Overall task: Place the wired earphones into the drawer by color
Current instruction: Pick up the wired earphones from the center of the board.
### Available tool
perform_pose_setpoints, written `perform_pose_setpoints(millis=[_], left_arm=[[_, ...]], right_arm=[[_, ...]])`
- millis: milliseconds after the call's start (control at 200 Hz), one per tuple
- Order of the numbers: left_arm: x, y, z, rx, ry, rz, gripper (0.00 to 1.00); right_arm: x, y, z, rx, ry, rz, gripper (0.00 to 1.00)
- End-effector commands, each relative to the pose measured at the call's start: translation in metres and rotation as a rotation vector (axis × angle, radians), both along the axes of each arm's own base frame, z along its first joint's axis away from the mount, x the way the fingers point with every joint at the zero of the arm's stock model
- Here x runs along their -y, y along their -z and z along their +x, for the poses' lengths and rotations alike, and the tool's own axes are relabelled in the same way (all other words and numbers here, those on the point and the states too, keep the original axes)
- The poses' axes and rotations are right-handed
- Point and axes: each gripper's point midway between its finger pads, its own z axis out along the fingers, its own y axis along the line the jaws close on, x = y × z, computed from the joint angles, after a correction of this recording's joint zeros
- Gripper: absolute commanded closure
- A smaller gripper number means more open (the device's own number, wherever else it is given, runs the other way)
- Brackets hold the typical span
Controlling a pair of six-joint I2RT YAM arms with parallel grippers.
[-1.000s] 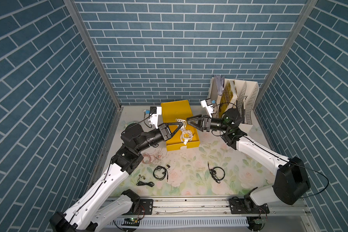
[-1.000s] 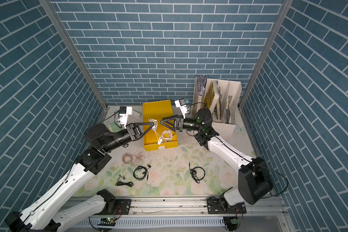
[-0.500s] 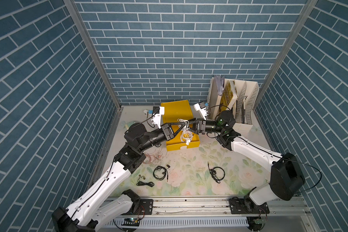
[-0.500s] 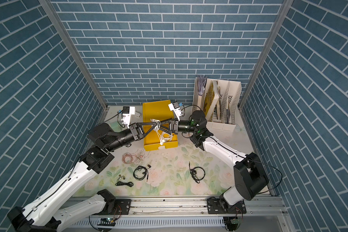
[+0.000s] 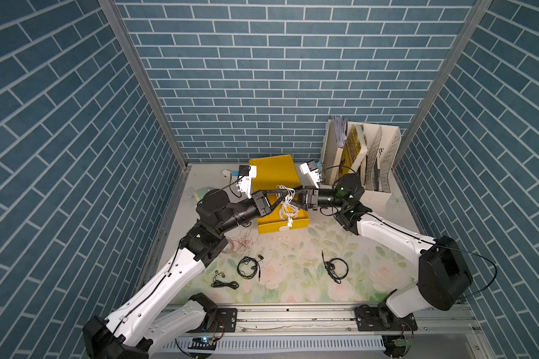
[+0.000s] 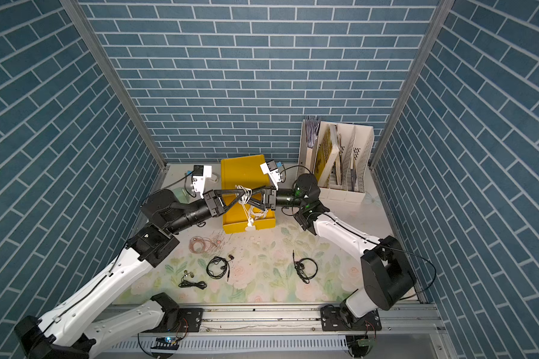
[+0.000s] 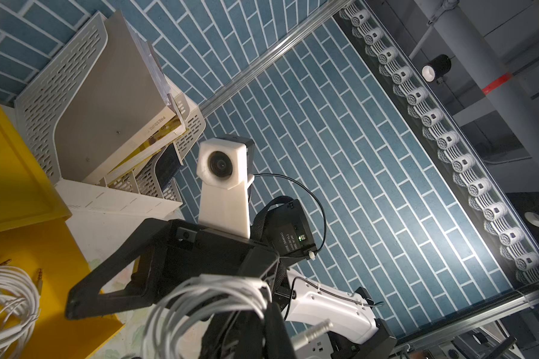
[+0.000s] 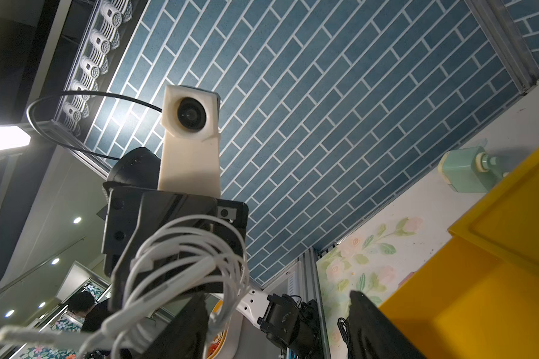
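Over the open yellow drawer (image 5: 271, 228) of the cabinet (image 5: 273, 171), my left gripper (image 5: 283, 193) is shut on a coil of white wired earphones (image 5: 286, 195) (image 7: 206, 298) that dangles into the drawer. My right gripper (image 5: 293, 199) (image 8: 277, 326) faces it, jaws open, with the hanging cable (image 8: 184, 264) beside one finger. A second white coil (image 5: 290, 213) lies in the drawer. On the mat lie three black coils (image 5: 248, 267) (image 5: 335, 267) (image 5: 223, 281) and a pinkish-copper one (image 6: 199, 244).
A white slotted file rack (image 5: 364, 161) with books stands at the back right, close behind my right arm. A mint-green object (image 5: 201, 192) sits left of the cabinet. Blue brick walls close in three sides, and a metal rail (image 5: 293, 314) runs along the front.
My right gripper has moved left to meet the left gripper, and its open jaws now straddle the hanging white cable. The left gripper has shifted slightly right, still holding the coil.
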Motion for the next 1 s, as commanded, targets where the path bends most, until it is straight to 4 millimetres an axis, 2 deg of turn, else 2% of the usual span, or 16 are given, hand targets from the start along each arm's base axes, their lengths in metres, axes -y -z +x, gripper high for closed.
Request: perform_pose_setpoints(millis=[0, 185, 305, 495, 665, 810, 995], left_arm=[[0.002, -0.001, 0.000, 0.029, 0.002, -0.002, 0.98], [0.004, 0.002, 0.003, 0.027, -0.001, 0.011, 0.98], [0.005, 0.004, 0.006, 0.025, -0.003, 0.016, 0.98], [0.006, 0.006, 0.008, 0.021, -0.004, 0.022, 0.98], [0.006, 0.006, 0.008, 0.025, -0.009, 0.031, 0.98], [0.005, 0.007, 0.009, 0.022, -0.015, 0.038, 0.98], [0.004, 0.005, 0.008, 0.032, -0.024, 0.041, 0.98]], right_arm=[[-0.001, -0.012, -0.012, 0.020, -0.048, 0.037, 0.28], [-0.006, -0.011, -0.018, 0.005, -0.078, 0.045, 0.35], [-0.008, -0.008, -0.018, -0.004, -0.084, 0.041, 0.44], [-0.010, -0.008, -0.018, -0.013, -0.092, 0.045, 0.69], [-0.011, -0.010, -0.019, -0.013, -0.095, 0.050, 0.82], [-0.010, -0.012, -0.019, -0.011, -0.094, 0.052, 1.00], [-0.010, -0.010, -0.017, -0.019, -0.081, 0.049, 1.00]])
